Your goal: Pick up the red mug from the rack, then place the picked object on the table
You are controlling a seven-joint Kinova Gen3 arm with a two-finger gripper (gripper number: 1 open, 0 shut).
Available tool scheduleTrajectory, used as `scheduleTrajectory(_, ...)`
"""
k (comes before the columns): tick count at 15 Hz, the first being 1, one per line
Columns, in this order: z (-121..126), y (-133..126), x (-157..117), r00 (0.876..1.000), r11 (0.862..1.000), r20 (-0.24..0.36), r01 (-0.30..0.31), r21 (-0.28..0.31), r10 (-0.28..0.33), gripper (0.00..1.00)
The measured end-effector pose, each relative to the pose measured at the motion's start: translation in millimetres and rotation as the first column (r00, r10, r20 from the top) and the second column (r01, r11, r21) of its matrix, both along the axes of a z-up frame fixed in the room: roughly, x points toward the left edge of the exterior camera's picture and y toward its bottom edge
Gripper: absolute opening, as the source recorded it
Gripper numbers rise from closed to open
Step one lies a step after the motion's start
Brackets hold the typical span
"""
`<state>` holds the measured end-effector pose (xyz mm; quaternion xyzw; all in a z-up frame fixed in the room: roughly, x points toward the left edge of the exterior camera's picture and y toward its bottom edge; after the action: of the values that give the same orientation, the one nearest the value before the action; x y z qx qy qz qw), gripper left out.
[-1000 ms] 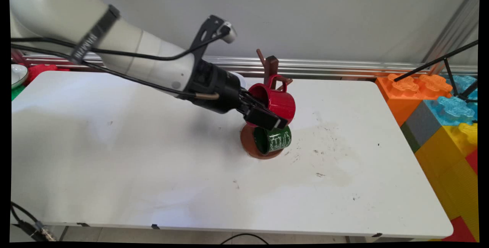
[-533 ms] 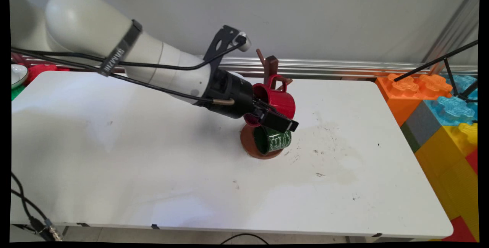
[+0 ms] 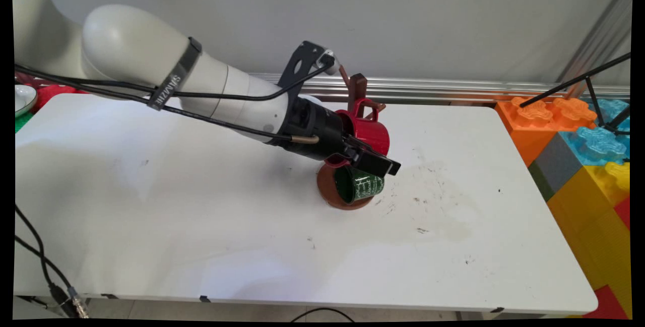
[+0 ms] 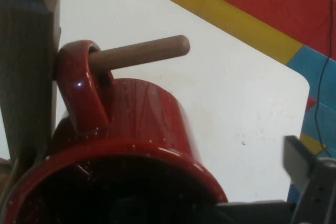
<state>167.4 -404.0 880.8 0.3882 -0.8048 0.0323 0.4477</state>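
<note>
Two mugs hang on a brown wooden mug tree (image 3: 359,87) that stands near the middle of the table's (image 3: 201,226) far edge, as the main view shows. The red mug (image 3: 370,135) is on an upper peg, lying on its side with its mouth toward the arm. The green mug (image 3: 363,186) hangs just below it, over the tree's round base (image 3: 327,188). The gripper (image 3: 378,159) comes in from the left and sits right at the red mug's mouth. One black finger (image 3: 382,165) lies along the mug's lower near side, between the two mugs. Large toy blocks (image 3: 579,155) stand off the table's right edge.

From the hand view, the red mug (image 4: 142,124) lies straight ahead, its long axis running away from the hand. Its handle (image 4: 79,87) is threaded on the peg (image 4: 142,53), tight against the post (image 4: 26,61). The one finger (image 4: 310,182) in sight stands clear of the mug's wall to the right, so the gripper reads as spread wide; the other finger is hidden.
</note>
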Motion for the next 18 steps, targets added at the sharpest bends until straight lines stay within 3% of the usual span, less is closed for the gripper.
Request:
scheduleTrajectory(1,-0.8,-0.4,-0.2,1.0,1.0,-0.001,-0.003,-0.001,0.003,0.0)
scheduleTrajectory(12,6.7,2.8,-2.6,0.999,1.0,-0.037,-0.001,-0.011,0.0,0.0)
scheduleTrajectory(18,33.6,23.4,-3.9,0.996,0.999,-0.082,0.039,-0.011,-0.04,0.0)
